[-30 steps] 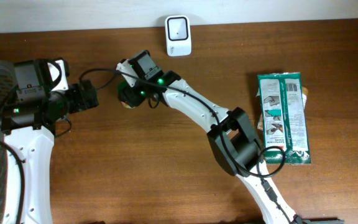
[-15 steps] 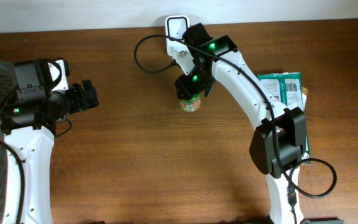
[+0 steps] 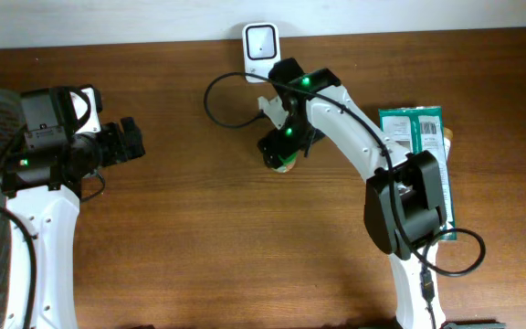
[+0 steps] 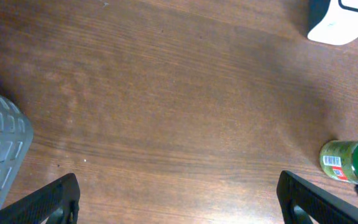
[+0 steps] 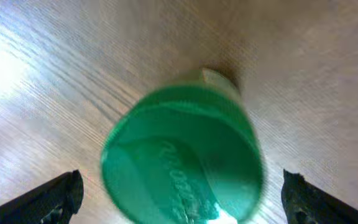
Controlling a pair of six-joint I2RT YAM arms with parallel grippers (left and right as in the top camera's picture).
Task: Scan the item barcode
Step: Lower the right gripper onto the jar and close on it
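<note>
The jar (image 5: 182, 162), green-lidded with a white barcode label, sits on the table (image 3: 153, 228) near the scanner (image 3: 261, 52), just released under the wide-spread right gripper (image 5: 182, 190). The left gripper (image 4: 179, 196) gapes wide, empty.

One jar (image 3: 284, 163), one scanner (image 3: 261, 53), one packet (image 3: 416, 174).

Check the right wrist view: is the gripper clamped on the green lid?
No, its fingers stand wide apart, clear of the green lid.

My left end effector (image 4: 188, 199) hangs with fingers (image 4: 48, 202) spread above the table (image 4: 166, 93); I see the green jar (image 4: 348, 162), barcode toward me.
</note>
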